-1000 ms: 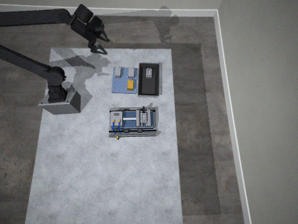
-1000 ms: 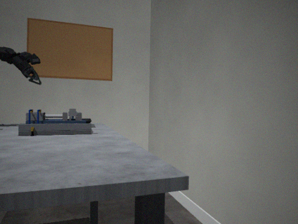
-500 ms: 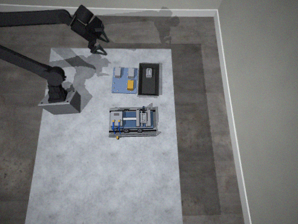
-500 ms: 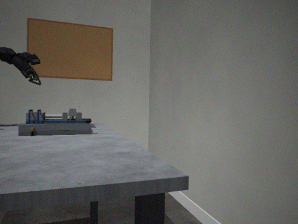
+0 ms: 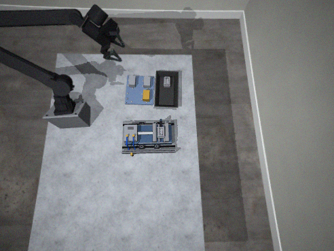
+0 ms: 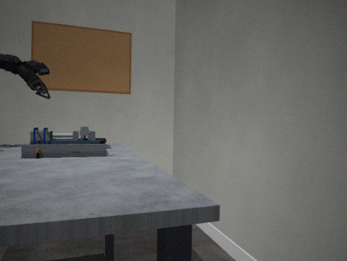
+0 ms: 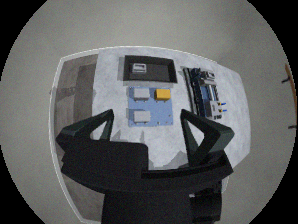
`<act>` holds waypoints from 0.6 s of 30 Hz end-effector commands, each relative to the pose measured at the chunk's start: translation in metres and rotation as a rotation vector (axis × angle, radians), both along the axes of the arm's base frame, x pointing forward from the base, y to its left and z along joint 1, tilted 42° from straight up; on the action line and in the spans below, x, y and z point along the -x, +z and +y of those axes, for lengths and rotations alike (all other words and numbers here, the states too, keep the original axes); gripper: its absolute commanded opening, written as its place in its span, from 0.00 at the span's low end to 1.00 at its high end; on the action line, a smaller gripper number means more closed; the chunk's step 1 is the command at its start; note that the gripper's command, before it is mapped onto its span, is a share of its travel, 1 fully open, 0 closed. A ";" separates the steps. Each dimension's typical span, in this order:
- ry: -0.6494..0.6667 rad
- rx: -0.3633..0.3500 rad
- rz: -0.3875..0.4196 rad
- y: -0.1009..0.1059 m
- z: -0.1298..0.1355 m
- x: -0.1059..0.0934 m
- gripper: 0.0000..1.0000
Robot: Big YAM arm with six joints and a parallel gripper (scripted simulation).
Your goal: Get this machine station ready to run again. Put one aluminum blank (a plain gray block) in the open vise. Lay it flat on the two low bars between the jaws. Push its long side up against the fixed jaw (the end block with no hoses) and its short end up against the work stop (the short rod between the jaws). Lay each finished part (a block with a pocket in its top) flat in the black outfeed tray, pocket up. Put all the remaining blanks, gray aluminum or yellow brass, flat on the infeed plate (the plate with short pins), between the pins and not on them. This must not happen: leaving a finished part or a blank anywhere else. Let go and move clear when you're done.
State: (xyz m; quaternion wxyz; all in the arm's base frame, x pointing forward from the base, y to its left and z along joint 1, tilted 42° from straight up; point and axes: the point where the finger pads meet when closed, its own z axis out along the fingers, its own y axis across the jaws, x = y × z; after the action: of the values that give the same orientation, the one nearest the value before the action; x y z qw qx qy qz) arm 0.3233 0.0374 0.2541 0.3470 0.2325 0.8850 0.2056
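My gripper (image 5: 113, 50) is open and empty, high above the table's far left corner, well away from every object. It also shows in the exterior view (image 6: 43, 92) and in the wrist view (image 7: 145, 119). The blue infeed plate (image 5: 140, 89) holds two gray blanks (image 5: 132, 81) (image 5: 146, 81) and a yellow brass blank (image 5: 146, 95). The black outfeed tray (image 5: 167, 89) holds one finished part (image 5: 167, 81), lying flat. The vise (image 5: 149, 136) has a gray block (image 5: 162, 131) by its right jaw; I cannot tell its top. The hosed jaw (image 5: 130, 131) is on the left.
The arm's base (image 5: 64, 108) stands on the table's left side, left of the plate. Walls close the far and right sides. In the wrist view the tray (image 7: 150, 68), plate (image 7: 152, 106) and vise (image 7: 202, 91) lie below, ahead of the fingers.
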 end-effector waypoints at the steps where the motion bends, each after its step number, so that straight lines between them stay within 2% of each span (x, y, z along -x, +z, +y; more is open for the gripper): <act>1: -0.063 -0.037 0.064 0.010 -0.015 -0.023 1.00; 4: -0.110 -0.085 0.156 -0.001 -0.027 -0.043 1.00; 6: -0.110 -0.085 0.156 -0.001 -0.027 -0.043 1.00; 9: -0.174 -0.152 0.270 -0.018 -0.045 -0.068 1.00; 14: -0.311 -0.303 0.489 -0.065 -0.089 -0.111 1.00; 15: -0.312 -0.303 0.489 -0.065 -0.090 -0.111 1.00; 18: -0.407 -0.413 0.624 -0.103 -0.123 -0.133 1.00</act>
State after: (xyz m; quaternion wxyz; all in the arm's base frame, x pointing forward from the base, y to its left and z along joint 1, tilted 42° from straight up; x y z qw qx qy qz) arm 0.4361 -0.0529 0.1717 0.0984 0.4561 0.8542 0.2294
